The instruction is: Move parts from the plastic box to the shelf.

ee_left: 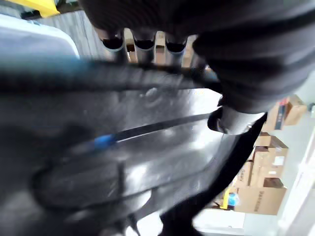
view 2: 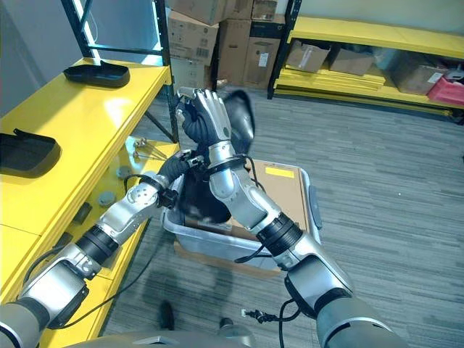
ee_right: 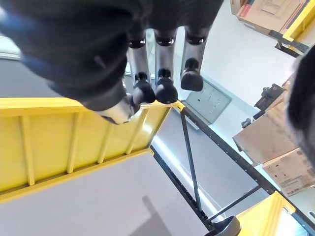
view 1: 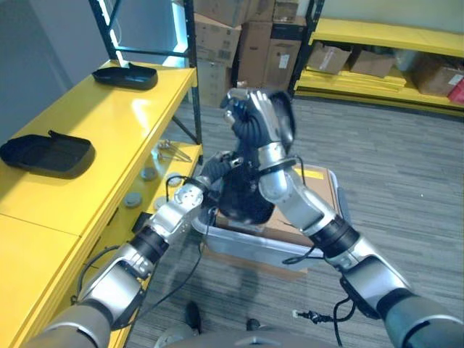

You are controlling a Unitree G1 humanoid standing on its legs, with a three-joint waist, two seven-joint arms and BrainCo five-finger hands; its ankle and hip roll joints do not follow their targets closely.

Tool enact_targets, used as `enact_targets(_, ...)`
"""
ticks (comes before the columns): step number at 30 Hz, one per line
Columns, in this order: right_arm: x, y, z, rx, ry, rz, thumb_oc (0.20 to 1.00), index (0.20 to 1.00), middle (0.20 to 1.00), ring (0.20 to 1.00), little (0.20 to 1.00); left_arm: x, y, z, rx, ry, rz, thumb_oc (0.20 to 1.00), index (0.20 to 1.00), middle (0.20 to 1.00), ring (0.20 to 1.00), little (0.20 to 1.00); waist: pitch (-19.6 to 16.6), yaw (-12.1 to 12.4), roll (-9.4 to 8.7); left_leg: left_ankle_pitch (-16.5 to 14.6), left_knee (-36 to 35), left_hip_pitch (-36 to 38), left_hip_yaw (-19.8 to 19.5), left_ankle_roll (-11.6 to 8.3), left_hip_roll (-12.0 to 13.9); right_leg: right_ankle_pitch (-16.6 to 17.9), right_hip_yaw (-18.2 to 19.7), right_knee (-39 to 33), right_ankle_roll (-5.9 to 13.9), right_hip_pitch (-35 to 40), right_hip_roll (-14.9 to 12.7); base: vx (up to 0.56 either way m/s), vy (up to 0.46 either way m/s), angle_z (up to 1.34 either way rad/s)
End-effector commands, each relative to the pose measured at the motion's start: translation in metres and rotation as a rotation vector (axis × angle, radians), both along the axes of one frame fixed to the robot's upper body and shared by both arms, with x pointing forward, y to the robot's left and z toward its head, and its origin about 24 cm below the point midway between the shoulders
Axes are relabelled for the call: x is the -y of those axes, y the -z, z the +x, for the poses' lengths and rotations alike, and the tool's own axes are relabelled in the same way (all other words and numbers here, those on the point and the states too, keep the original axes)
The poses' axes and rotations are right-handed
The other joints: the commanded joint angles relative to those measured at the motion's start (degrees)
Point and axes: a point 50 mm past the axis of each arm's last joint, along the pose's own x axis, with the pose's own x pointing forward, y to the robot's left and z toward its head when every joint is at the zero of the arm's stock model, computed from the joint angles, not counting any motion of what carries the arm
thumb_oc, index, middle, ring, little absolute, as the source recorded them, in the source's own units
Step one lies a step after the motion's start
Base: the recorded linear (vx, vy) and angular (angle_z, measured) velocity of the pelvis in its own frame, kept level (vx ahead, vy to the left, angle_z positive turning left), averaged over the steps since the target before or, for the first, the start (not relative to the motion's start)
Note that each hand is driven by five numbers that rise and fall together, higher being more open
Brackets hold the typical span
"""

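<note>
While the left hand (view 1: 217,168) is held level above the plastic box (view 1: 246,245) near the centre of the scene, its fingers (ee_left: 142,46) lie against a dark glossy part (ee_left: 123,147); whether they curl round it cannot be told. This black part (view 1: 243,199) is in the air above the box, between the two forearms. The right hand (view 2: 206,119) is raised above the box near the centre of the head views, its fingers (ee_right: 165,91) bent with the dark tips near the thumb and nothing between them. On the yellow shelf (view 1: 94,138) at 9 o'clock, two more black parts already lie: one (view 1: 45,154) near its front edge, another (view 1: 125,75) farther back toward 11 o'clock. Cardboard boxes (view 1: 243,43) are stacked at 12 o'clock.
</note>
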Motion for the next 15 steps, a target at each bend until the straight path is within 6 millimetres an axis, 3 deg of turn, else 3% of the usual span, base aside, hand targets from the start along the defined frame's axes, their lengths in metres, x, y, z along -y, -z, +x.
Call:
enact_targets(1, 0.005, -0.046, -0.009, 0.181, -0.007, 0.163, 0.2, 0.2, 0.2, 0.2, 0.2, 0.011, -0.101, 0.004, 0.415, 0.034, -0.2, 0.2, 0.2, 0.2, 0.2, 0.2, -0.9, 2.1, -0.99, -12.5, 0.2, 7.3, 1.0, -1.61, 1.0, -2.2, -0.7, -0.3, 1.3, -1.7, -0.6, 0.0, 0.0, 0.0)
enact_targets(7, 0.021, -0.044, -0.013, 0.18, 0.034, 0.215, 0.2, 0.2, 0.2, 0.2, 0.2, 0.006, -0.129, -0.008, 0.511, 0.045, -0.198, 0.2, 0.2, 0.2, 0.2, 0.2, -1.1, 2.1, -0.73, -12.6, 0.2, 7.2, 0.7, -1.48, 0.9, -2.2, -1.1, -0.3, 1.35, -1.7, -0.8, 0.0, 0.0, 0.0)
enact_targets(15, 0.024, -0.037, -0.015, 0.146, 0.012, 0.22, 0.2, 0.2, 0.2, 0.2, 0.2, 0.009, -0.114, -0.003, 0.515, -0.014, -0.048, 0.2, 0.2, 0.2, 0.2, 0.2, -1.6, 1.4, -0.63, -12.5, 0.2, 7.3, 1.0, -1.51, 1.1, -2.3, -0.5, -0.3, 1.27, -1.8, -0.7, 0.0, 0.0, 0.0)
